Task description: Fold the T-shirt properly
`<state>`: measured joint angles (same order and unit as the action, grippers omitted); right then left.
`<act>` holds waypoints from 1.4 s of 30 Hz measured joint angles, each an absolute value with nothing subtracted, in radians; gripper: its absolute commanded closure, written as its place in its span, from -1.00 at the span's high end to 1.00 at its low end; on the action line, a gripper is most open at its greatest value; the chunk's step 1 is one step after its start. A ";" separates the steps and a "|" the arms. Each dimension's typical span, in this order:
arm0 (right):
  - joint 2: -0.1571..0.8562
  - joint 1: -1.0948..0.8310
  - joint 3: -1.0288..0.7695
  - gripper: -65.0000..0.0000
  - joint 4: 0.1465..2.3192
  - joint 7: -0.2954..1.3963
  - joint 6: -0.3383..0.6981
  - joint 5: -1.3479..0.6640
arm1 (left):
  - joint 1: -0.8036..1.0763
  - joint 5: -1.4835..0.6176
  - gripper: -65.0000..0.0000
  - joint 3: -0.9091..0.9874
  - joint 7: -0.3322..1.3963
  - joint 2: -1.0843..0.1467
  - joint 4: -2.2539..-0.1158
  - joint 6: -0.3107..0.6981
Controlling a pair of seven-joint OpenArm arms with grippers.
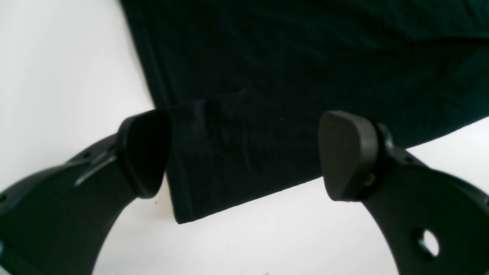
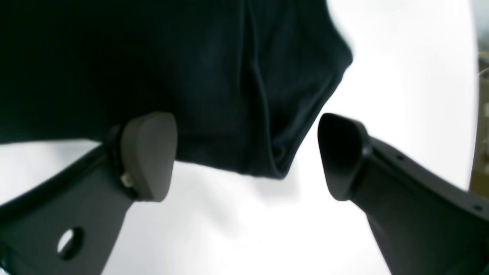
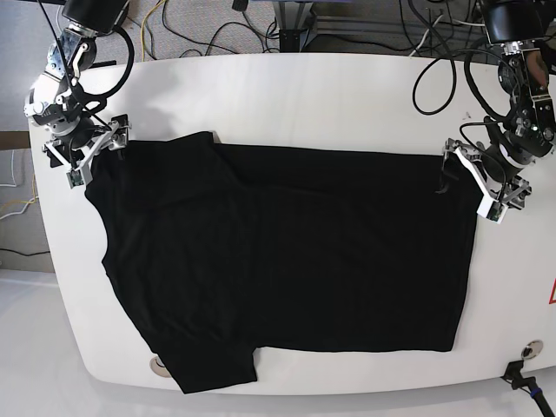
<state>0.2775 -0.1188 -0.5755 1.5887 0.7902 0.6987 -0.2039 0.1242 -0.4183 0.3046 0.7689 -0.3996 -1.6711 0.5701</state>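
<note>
Spanning the white table (image 3: 295, 95), the black T-shirt (image 3: 347, 261) is seen lying flat.
Both the left gripper (image 1: 244, 156) and right gripper (image 2: 246, 156) are held spread over its corners.

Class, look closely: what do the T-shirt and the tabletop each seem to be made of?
T-shirt: soft, thin matte knit, perhaps cotton, since it creases gently and shows no shine.
Tabletop: smooth, pale and hard-looking, possibly laminate or painted board; its even white surface shows no grain.
</note>
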 measured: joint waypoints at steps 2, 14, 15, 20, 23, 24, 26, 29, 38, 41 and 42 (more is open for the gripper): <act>0.277 -0.111 -0.612 0.71 1.533 0.775 0.699 -0.204 | 0.142 -0.410 0.76 0.305 0.770 -0.403 -1.671 0.569; 0.302 -0.098 -0.634 0.57 1.348 0.599 0.697 -0.216 | 0.157 -0.355 0.76 0.305 0.770 -0.403 -1.667 0.564; 0.302 -0.097 -0.634 0.42 1.345 0.593 0.697 -0.216 | 0.158 -0.348 0.76 0.305 0.770 -0.403 -1.667 0.562; 0.305 -0.089 -0.635 -0.46 1.299 0.542 0.696 -0.232 | 0.155 -0.339 0.76 0.305 0.765 -0.402 -1.635 0.562; 0.305 -0.081 -0.635 -0.90 1.288 0.546 0.696 -0.232 | 0.153 -0.337 0.76 0.317 0.734 -0.399 -1.563 0.570; 0.304 -0.081 -0.635 -0.99 1.288 0.546 0.696 -0.233 | 0.155 -0.334 0.76 0.320 0.722 -0.400 -1.549 0.566; 0.302 -0.081 -0.635 -1.00 1.288 0.545 0.697 -0.233 | 0.152 -0.337 0.76 0.321 0.708 -0.403 -1.525 0.567; 0.302 -0.081 -0.634 -0.94 1.288 0.545 0.697 -0.237 | 0.152 -0.340 0.76 0.321 0.706 -0.400 -1.484 0.570; 0.302 -0.084 -0.634 -0.95 1.288 0.546 0.697 -0.236 | 0.128 -0.344 0.75 0.321 0.699 -0.400 -1.389 0.570; 0.302 -0.084 -0.634 -0.95 1.288 0.545 0.697 -0.237 | 0.118 -0.340 0.56 0.321 0.691 -0.392 -1.377 0.569; 0.302 -0.084 -0.634 -0.95 1.288 0.545 0.697 -0.237 | 0.111 -0.340 0.35 0.321 0.680 -0.388 -1.364 0.569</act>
<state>0.3016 -0.0837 -0.6338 1.2881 0.5453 0.6968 -0.2367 0.1112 -0.3405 0.3210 0.6804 -0.3878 -1.3643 0.5694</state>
